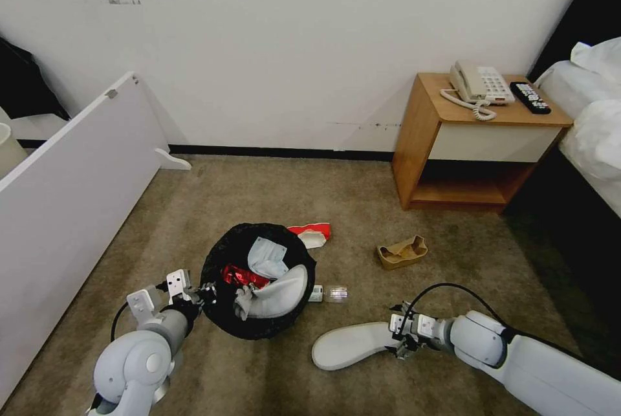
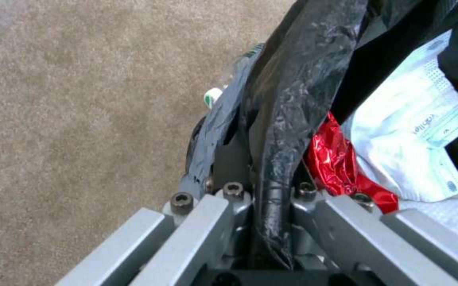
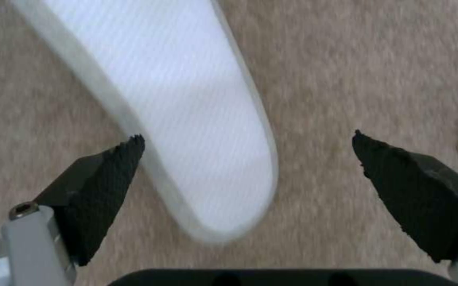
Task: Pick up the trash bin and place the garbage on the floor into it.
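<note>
The trash bin (image 1: 228,254), lined with a black bag, rests on the carpet floor (image 1: 259,377) holding a white slipper (image 1: 283,292), a red wrapper (image 1: 244,275) and a pale face mask (image 1: 267,257). My left gripper (image 1: 206,291) is shut on the bin's bag-covered rim (image 2: 279,131). A second white slipper (image 1: 349,344) lies flat on the floor. My right gripper (image 1: 399,337) is open at its heel end, with the slipper (image 3: 187,99) between the black fingertips (image 3: 109,174). A clear bottle (image 1: 330,293), a red-and-white wrapper (image 1: 312,233) and a brown paper bag (image 1: 402,251) lie nearby.
A wooden nightstand (image 1: 420,138) with a phone and a remote stands at the back right, beside a bed (image 1: 595,125). A white panel (image 1: 65,196) leans along the left. The wall (image 1: 291,47) closes off the back.
</note>
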